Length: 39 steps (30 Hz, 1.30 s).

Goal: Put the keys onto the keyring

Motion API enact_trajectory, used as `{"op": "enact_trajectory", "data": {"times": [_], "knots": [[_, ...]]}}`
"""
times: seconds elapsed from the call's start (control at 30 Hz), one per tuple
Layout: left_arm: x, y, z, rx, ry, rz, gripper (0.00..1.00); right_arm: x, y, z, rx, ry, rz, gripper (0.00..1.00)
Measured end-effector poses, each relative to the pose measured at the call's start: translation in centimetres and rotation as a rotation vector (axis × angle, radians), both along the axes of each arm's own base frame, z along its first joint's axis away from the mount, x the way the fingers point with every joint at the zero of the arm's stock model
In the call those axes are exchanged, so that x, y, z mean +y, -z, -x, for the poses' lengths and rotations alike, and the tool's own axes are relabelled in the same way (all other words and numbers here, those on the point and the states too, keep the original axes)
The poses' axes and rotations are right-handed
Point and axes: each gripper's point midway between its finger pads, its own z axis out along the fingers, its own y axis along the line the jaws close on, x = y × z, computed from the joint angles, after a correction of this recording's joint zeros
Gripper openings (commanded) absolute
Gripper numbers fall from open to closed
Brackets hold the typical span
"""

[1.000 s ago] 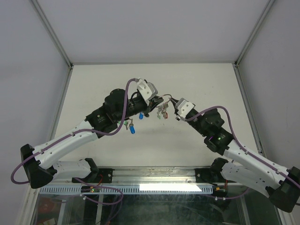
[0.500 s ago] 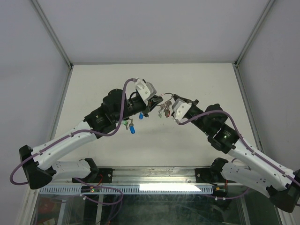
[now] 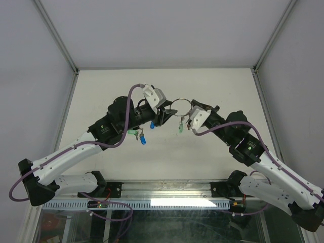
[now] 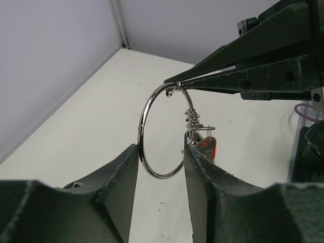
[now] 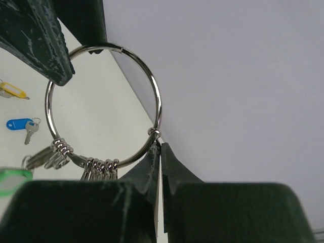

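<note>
At the bottom of the left wrist view, your left claw [image 4: 161, 149] stands partly parted, the keyring [image 4: 141, 121] hanging between its fingers. Beyond, at upper centre, your right claw [image 4: 176, 84] is clamped on the ring's top, keys [image 4: 194, 119] bunched on its right side above the tabletop [image 4: 91, 126].

2 white arms [image 3: 66, 157] with black joints [image 3: 119, 109], purple cables [image 3: 130, 98].

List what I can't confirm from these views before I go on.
- Left wrist view: whether the left pincer touches the ring; its lower arc lies between the fingers, depth unclear.
- Right wrist view: caps of the hanging keys, hidden behind the right pincer.
- Top view: number of keys on the ring, too small.
</note>
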Motion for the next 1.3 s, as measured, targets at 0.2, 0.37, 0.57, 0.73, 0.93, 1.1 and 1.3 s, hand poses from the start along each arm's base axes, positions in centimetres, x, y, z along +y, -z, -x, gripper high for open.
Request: {"op": "enact_trajectory", "data": {"times": [0.2,0.37,0.57,0.73,0.93,1.1,1.3], "knots": [[-0.6,-0.5,0.2,-0.003,0.030,0.006,0.47,0.3,0.5,0.3,0.011,-0.022,0.016,0.00],[-1.8,-0.7,0.0,0.001,0.064,0.001,0.49,0.5,0.7,0.4,0.017,-0.040,0.027,0.00],[-3.4,-0.1,-0.1,0.004,0.120,-0.033,0.51,0.9,1.2,0.8,0.022,-0.070,0.049,0.00],[-4.5,0.0,-0.1,-0.006,0.170,-0.070,0.47,1.1,1.4,1.0,0.027,-0.086,0.058,0.00],[-5.2,0.4,0.1,-0.015,0.216,-0.099,0.41,1.3,1.7,1.2,0.034,-0.105,0.065,0.00],[-5.4,1.1,0.1,-0.014,0.230,-0.128,0.33,1.3,1.9,1.3,0.039,-0.109,0.070,0.00],[-5.6,1.8,0.0,-0.016,0.241,-0.159,0.15,1.2,2.0,1.5,0.044,-0.111,0.074,0.00]]}}
